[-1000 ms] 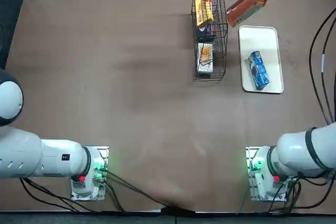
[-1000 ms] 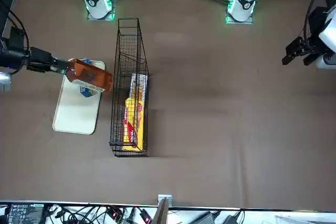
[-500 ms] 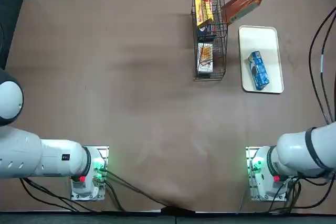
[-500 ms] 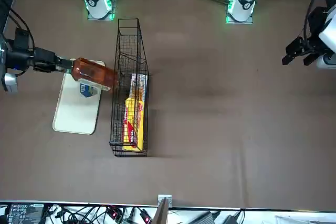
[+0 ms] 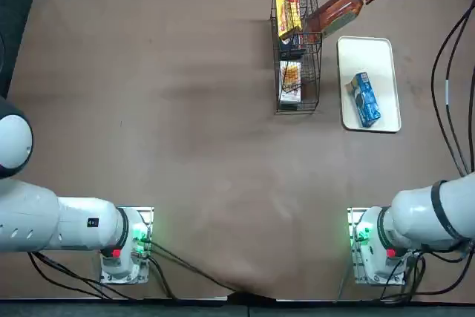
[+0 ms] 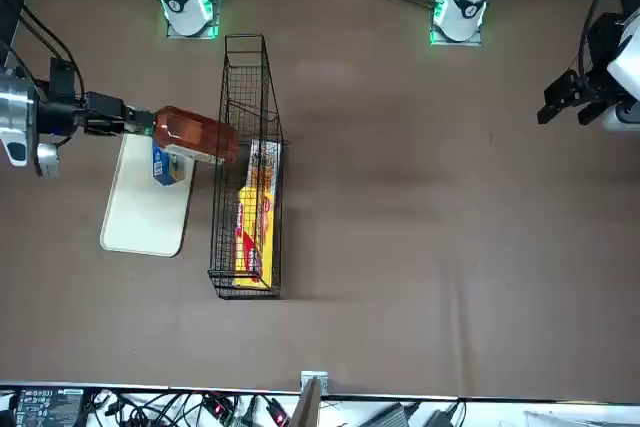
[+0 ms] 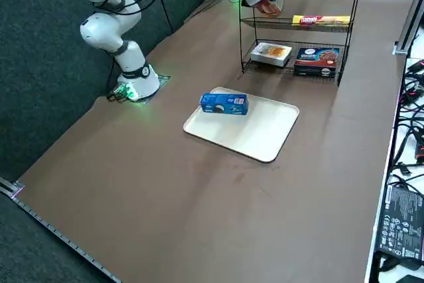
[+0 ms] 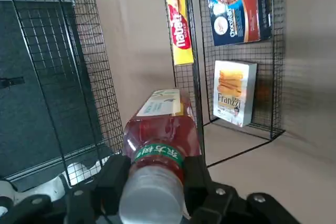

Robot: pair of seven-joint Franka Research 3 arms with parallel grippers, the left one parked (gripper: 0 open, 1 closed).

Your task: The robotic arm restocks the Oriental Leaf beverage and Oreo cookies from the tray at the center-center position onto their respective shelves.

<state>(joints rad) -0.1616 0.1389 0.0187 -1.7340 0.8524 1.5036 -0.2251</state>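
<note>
The robotic arm [image 5: 427, 217] on the right reaches out beside the far end of the wire rack [image 6: 245, 293], which lies to its gripper's [image 8: 157, 163] left and runs lengthwise away from the robot's bases. The white tray [image 7: 258, 137] sits below the gripper, on the side nearer the bases.

The tea bottle [image 8: 168, 124] is pinched at its neck, one finger on either side just past the white cap [image 8: 152, 198]. Its long axis runs out from the gripper to the left and somewhat back towards the bases, base leading, at a slant to the rack's length. From overhead, that base overlaps the rack's near upright side. The next move probably carries it further left from the gripper, onto an upper tier; the slant could make the base catch a bar or nudge the yellow packet [image 5: 288, 9]. The right arm is the nearer one for this.

The blue Oreo packet [image 7: 224, 103] rests on the tray, below the gripper and towards the bases, and is presumably for later.

In the right side view the arm hides most of the bottle and the picture's edge cuts off the rack's top. I cannot tell whether the base touches the wire or a shelf.
</note>
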